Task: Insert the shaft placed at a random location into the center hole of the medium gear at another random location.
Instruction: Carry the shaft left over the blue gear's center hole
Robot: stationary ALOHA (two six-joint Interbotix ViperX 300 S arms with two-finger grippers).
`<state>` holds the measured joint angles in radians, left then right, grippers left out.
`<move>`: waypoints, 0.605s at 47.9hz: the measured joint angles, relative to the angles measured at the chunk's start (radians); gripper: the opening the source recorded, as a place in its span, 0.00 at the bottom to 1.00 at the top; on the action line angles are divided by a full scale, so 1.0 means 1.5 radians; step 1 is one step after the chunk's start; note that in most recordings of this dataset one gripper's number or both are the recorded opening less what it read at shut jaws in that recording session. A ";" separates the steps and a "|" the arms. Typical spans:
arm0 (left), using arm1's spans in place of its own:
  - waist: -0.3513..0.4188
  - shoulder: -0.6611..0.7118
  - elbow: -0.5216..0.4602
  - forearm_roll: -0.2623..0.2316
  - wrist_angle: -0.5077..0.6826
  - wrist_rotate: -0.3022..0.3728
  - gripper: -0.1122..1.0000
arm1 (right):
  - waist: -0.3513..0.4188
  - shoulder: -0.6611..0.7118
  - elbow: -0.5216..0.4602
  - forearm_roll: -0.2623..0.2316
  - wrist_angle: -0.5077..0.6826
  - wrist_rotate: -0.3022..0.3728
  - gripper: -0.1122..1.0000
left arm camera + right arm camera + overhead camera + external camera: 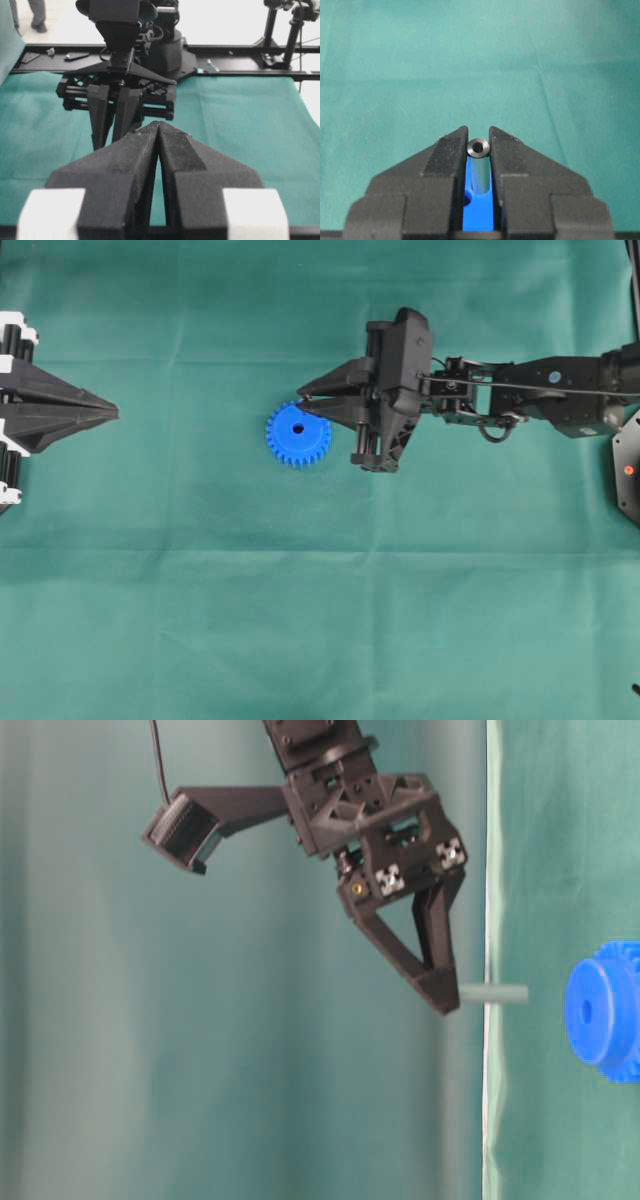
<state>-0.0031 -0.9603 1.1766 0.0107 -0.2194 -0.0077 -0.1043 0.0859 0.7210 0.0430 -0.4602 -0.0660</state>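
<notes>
The shaft [479, 150] is a small metal pin, so I judge it stiff, light for the arm, and rather slippery on its smooth side; the best place to hold it is across its round side near one end, so that the other end stays free to enter the hole. This is how it is held now: the right gripper [479, 145] is closed narrowly on the shaft, and in the table-level view the pin sticks out from the fingertips toward the medium gear [606, 1009], with a clear gap between them. From overhead the gripper tips are at the edge of the gear, just beside the center hole [298, 428], not yet over it. The gear looks like hard plastic, light, so it may slide on the green cloth [300, 620] if pushed from the side. The left gripper [159, 131] rests at the left border, its fingers pressed together and holding nothing. I count one shaft, one gear with one hole, and two grippers
</notes>
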 measured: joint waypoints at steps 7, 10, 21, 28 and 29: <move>0.000 -0.001 0.000 0.000 0.000 0.000 0.10 | 0.004 0.010 -0.013 0.001 0.001 0.000 0.22; 0.001 -0.001 0.000 0.001 0.000 0.000 0.10 | 0.006 0.012 -0.017 0.001 0.001 0.000 0.22; 0.004 0.000 0.000 0.001 -0.002 0.000 0.10 | 0.010 0.015 -0.022 0.001 0.001 0.000 0.22; 0.004 -0.001 0.000 0.000 0.000 0.000 0.10 | 0.010 0.018 -0.022 0.001 0.001 0.000 0.22; 0.004 0.000 0.000 0.001 0.000 0.000 0.10 | 0.010 0.019 -0.022 0.001 0.001 0.000 0.22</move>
<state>0.0031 -0.9603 1.1766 0.0123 -0.2194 -0.0077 -0.0890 0.1150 0.6872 0.0445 -0.4587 -0.0660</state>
